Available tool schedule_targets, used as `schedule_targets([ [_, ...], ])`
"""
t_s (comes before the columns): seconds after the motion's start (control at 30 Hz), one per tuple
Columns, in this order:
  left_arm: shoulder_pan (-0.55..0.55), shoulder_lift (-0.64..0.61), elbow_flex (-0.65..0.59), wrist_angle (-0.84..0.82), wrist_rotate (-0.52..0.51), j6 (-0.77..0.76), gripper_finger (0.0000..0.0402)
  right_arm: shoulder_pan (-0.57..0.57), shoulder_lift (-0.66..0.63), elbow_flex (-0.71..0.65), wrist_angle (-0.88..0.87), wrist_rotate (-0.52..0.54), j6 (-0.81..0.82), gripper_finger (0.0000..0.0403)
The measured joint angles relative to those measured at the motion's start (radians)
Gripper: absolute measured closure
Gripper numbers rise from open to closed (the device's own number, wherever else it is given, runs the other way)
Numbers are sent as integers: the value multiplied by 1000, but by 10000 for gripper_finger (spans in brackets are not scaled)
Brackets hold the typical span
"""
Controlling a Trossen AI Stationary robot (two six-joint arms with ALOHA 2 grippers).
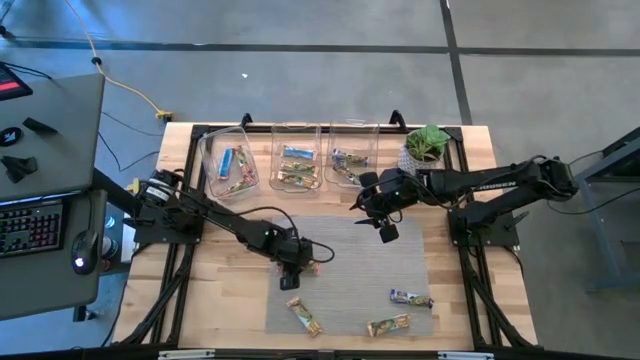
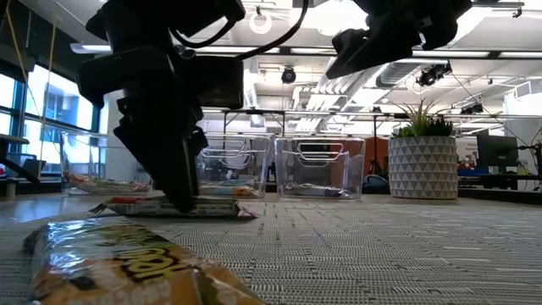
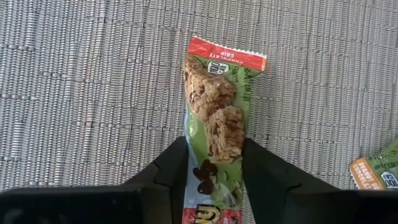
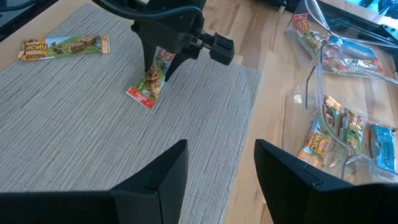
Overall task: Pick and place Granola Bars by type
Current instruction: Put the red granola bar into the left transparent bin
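Observation:
A green granola bar with red ends [image 3: 214, 106] lies flat on the grey woven mat [image 1: 340, 240]; it also shows in the high view [image 1: 305, 262] and the right wrist view [image 4: 147, 87]. My left gripper [image 1: 291, 268] points down at it and is shut on it. My right gripper [image 1: 385, 228] is open and empty, held above the mat's far part near the bins; its fingers show in its own wrist view [image 4: 221, 168]. Three more bars lie on the mat's near part: a green-orange one [image 1: 305, 316], another [image 1: 388, 325] and a purple one [image 1: 411, 298]. My left gripper pinches the bar's two long sides [image 3: 189, 146] between its two fingers [image 3: 168, 168], around the middle of its length. The fingers come from above, pointing down, and lie across the bar. The bar lies flat on the mat [image 2: 169, 206].
Three clear bins [image 1: 228, 160] [image 1: 297, 160] [image 1: 350, 158] with sorted bars stand along the table's far edge. A potted plant [image 1: 425, 148] stands to their right. A green-orange bar [image 2: 127, 263] lies close to the low camera. Another green bar's end [image 3: 376, 171] is near my left gripper.

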Motion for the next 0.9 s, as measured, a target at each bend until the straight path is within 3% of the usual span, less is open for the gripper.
schedule_targets([
  [0.37,0,2,165,-221,3,0,282,0,0,0,-6,0,0,233],
  [0.5,0,1,271,-404,-4,6,282,0,0,0,-6,0,0,233],
  [0.73,0,-1,456,-754,-105,9,282,0,0,0,-5,0,0,233],
  [0.9,0,-3,541,-1056,-278,-11,282,0,0,0,-5,0,0,233],
])
